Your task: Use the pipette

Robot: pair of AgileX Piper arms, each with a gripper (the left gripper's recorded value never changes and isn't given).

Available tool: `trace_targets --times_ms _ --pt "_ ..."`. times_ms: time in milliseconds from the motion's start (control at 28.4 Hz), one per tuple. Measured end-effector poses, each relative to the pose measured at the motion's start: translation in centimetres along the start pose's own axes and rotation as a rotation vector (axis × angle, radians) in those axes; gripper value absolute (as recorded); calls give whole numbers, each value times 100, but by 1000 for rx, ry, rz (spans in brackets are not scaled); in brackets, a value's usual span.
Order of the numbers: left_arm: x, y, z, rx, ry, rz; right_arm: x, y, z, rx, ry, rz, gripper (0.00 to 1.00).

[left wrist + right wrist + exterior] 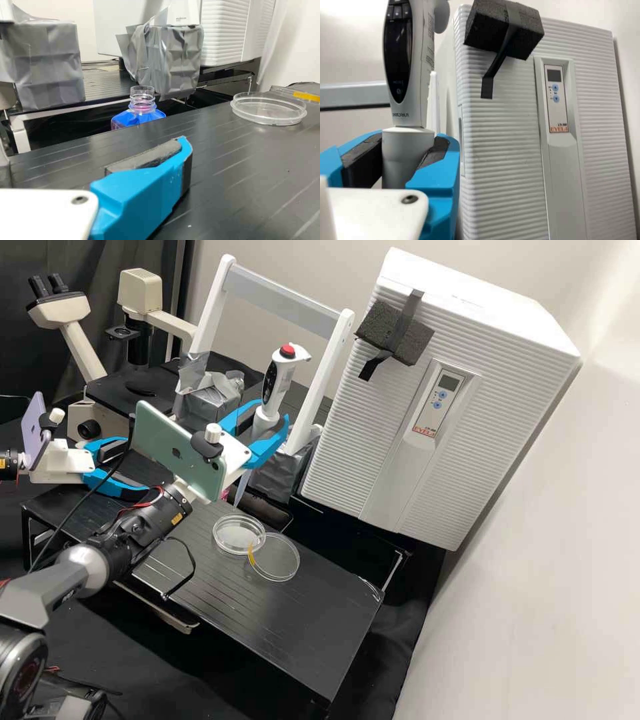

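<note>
- Between the right gripper's (pixel 264 433) blue fingers, which are closed snug on its lower barrel, is the pipette (pixel 275 381). It's upright, red button on top, thin tip pointing down twd the black platform (pixel 313 620), just behind the two clear petri dishes (pixel 238 533).
- Handling: stiff plastic body, prob. light. Most of it stands above the grip & it looks smooth, so it could twist or slide if the squeeze is weak. Tip looks thin & fragile; a knock on the platform would likely bend it.
- Where to hold: the barrel below the display, as it is held now. That leaves the button free to press.
- Left gripper (pixel 119 463): low over the platform's left side, well apart from the pipette, fingers spread wide w/ nothing btwn them.
- Open bottle (pixel 140 106) w/ blue-pink liquid sits beyond the platform edge, ahead of the left gripper. Its lower half is hidden by that edge.
- Hard to tell: the tip's upper part is behind the right gripper's white mount and blue finger. Can't say if the tip holds liquid or touches anything.
- White ribbed cabinet (pixel 440 393) stands just beside the pipette, w/ a foam block (pixel 393 333) taped at its corner.
</note>
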Motion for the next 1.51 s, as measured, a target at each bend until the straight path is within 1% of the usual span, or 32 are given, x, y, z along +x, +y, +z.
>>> trace_targets --times_ms 35,141,317,528,704,845,1021,1091,1267,1443,1478,1513 --pt "0 -1 2 2 -2 -1 -14 -9 14 -10 -5 -6 0" --pt "4 3 7 5 -7 0 -33 -13 37 -26 -12 -9 0" --pt "6 -9 48 9 -23 -5 -33 -6 50 -30 -19 -6 0" --pt "5 -8 45 9 -22 -5 -21 16 86 -41 -34 7 0" --pt "6 -12 61 7 -27 -6 -19 11 90 -42 -36 5 0" --pt "6 -14 66 6 -29 -7 -5 8 127 -49 -51 8 0" --pt "7 -16 73 4 -31 -7 -4 8 131 -50 -53 7 0" --pt "7 -16 73 -1 -31 -7 -4 8 131 -50 -53 7 0" --pt "7 -16 73 -1 -31 -7 -4 8 131 -50 -53 7 0" --pt "6 -14 66 -1 -29 -7 50 -5 88 -44 -39 5 0" --pt "4 -4 60 -1 -27 -4 79 -11 75 -36 -37 2 0" --pt "0 21 59 0 -26 2 140 -11 39 -21 -28 2 0"
